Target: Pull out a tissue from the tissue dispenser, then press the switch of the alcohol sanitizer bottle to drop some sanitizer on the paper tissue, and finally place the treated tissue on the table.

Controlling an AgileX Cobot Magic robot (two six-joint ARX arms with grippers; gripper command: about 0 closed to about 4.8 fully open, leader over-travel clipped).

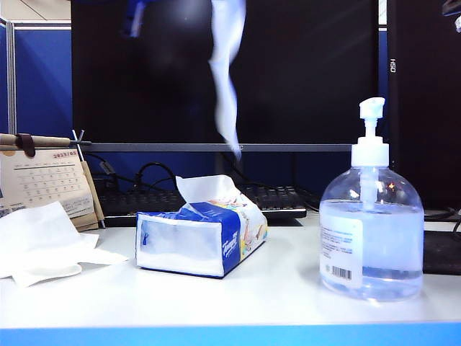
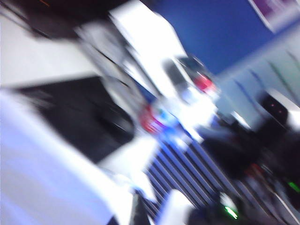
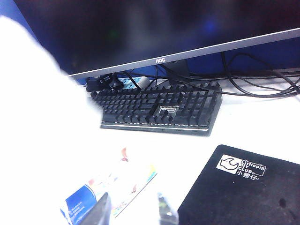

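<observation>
A white tissue hangs blurred high in front of the dark monitor, its top end running off the picture's upper edge. My left gripper is a smear in its wrist view, shut on the tissue; it is above the exterior view. The blue and white tissue dispenser lies mid-table with a sheet poking up. The clear alcohol sanitizer bottle stands on the right, with its white pump switch on top. My right gripper hangs open at the exterior view's upper right corner, holding nothing.
A loose white tissue lies at the table's left, in front of a desk calendar. A black keyboard sits under the monitor, with a black mouse pad beside it. The table's blue front edge runs along the front.
</observation>
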